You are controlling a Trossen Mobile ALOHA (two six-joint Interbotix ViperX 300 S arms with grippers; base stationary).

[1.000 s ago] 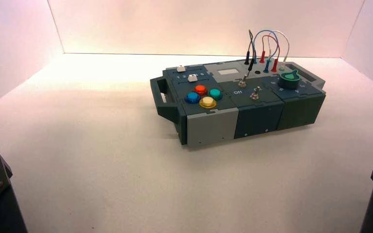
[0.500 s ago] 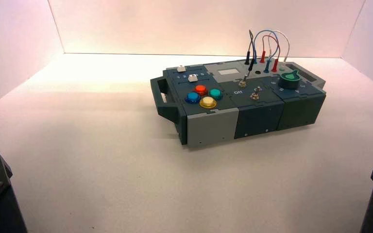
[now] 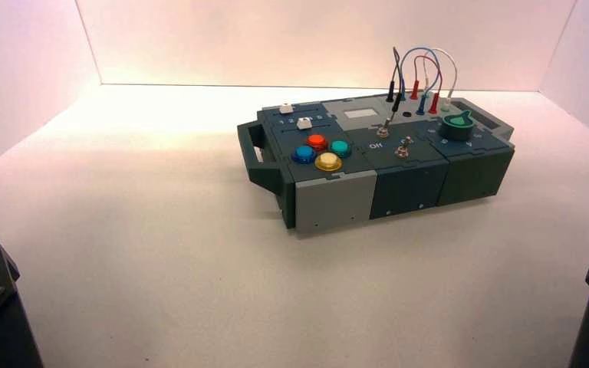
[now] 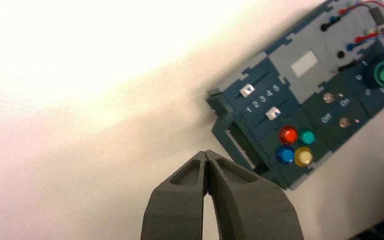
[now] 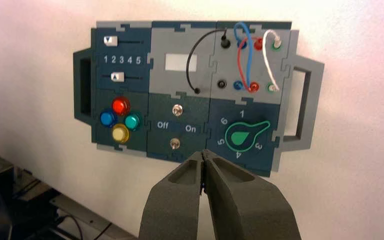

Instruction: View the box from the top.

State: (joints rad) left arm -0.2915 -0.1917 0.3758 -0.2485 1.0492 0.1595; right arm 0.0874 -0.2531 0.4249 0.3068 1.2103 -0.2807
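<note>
Apparently the looking is mostly achieved: the right wrist view takes in the whole box [image 5: 177, 129] from above, both end handles included. The left wrist view catches most of it, cut off at the knob end. Nothing on the box needs to be worked, so what remains, I judge, is at most holding the view steady or bringing the left one further over.

The left gripper [image 4: 206, 152] hangs over the table [image 4: 105, 165] near the box's left handle [image 4: 245, 145], tips closed together on nothing. The right gripper [image 5: 203, 152] hangs above the near side of the box, likewise closed and empty.

The box lies flat on the table, right of centre in the high view and set slightly askew. Dark teal and grey panels make up its top. At the left are two white sliders, the far one [image 5: 110, 41] at 1 and the near one [image 5: 117, 76] near 2, with red, blue, green and yellow buttons [image 5: 120, 105] grouped nearer the arms. Two metal switches [image 5: 177, 110] sit mid-box by "Off" and "On"; which way their levers lean is hard to say. The green knob [image 5: 240, 137] points between 1 and 3, and looped wires [image 5: 250, 55] rise behind it.
</note>
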